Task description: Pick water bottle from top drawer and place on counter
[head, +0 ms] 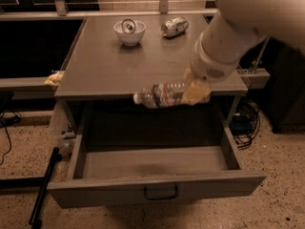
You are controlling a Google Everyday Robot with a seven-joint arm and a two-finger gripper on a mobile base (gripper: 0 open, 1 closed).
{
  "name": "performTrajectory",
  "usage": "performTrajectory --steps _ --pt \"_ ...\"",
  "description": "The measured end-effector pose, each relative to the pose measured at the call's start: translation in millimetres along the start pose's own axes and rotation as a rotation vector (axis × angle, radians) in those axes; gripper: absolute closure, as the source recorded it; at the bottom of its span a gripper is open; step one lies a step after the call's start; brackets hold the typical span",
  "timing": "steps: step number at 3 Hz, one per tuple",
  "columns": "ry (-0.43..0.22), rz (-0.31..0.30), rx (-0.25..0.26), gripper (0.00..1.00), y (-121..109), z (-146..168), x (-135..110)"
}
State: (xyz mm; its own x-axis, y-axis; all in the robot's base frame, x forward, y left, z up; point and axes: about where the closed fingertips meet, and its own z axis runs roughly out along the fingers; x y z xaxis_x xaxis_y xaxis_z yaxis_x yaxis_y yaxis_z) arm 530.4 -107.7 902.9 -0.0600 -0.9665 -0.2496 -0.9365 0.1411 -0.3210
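Note:
My gripper (194,92) is shut on the water bottle (159,95), a clear crinkled bottle with a red and dark label. It holds the bottle sideways, cap to the left, in the air over the counter's (100,66) front edge. The top drawer (157,191) stands pulled open below, with a dark handle (161,193) on its front panel, and its floor shows nothing in it. My white arm comes in from the upper right.
A white bowl (129,31) with a can in it stands at the back of the counter. A silver can (174,26) lies on its side to the right of it. Cables (243,120) lie on the floor at the right.

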Motion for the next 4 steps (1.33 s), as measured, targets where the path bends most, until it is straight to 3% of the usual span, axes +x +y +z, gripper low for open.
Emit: performTrajectory --steps 1,2,4 --pt "-0.018 0.000 0.039 1.00 -16.5 -28.1 -13.3" --pt "-0.014 0.006 0.050 1.00 -19.1 -30.2 -13.4" --pt "-0.042 0.061 0.124 1.00 -92.8 -23.0 -5.4"
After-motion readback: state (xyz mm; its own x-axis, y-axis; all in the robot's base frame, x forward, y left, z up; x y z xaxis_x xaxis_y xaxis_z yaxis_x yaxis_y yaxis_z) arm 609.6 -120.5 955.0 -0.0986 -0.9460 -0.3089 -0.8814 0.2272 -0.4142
